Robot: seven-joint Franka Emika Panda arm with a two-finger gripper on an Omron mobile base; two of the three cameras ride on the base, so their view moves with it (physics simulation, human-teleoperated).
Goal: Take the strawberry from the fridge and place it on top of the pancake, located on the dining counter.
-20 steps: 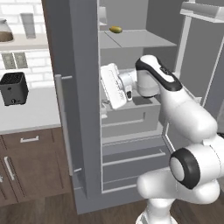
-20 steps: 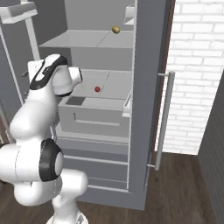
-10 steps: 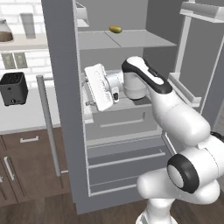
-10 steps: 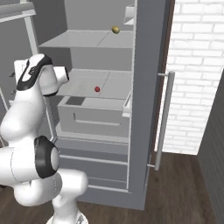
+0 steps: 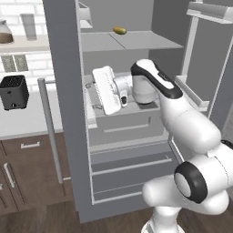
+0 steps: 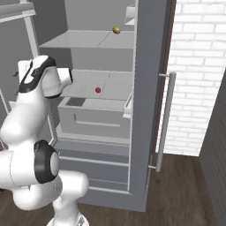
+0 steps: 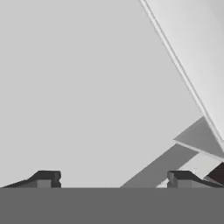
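The gripper [image 7: 113, 177] stands with its two dark finger tips wide apart and nothing between them; in the hand view they frame a plain pale grey surface crossed by a slanted white edge, probably a wall or door panel inside the fridge [image 5: 68, 113], though that view is too bare to say which. In the left base view the white hand [image 5: 108, 90] sits at the level of the middle shelf [image 6: 112, 86], turned toward the left door side of the open fridge.

The strawberry [image 6: 98, 90] is a tiny round red fruit, a single dot of colour against the pale grey. It lies on the middle shelf, roughly at its centre, just above the pulled-out drawer [image 6: 95, 117] and apart from everything else. One shelf higher rests an oblong yellow-green item [image 6: 116, 30], near the back.

The arm [image 5: 182, 123] rises from the base, bends at a large dark-ringed joint low down, and reaches up and forward into the fridge opening. Its forearm runs level with the middle shelf, and the wrist twists the hand sideways. In the right base view the arm's upper part [image 6: 42, 81] stands at the left edge of the opening, with the strawberry well to its right on the shelf, not touched.

Both fridge doors are swung open, the long bar handle [image 6: 164, 119] upright on the right door. A black toaster [image 5: 13, 92] sits on the white wall counter [image 5: 27, 120] to the left.
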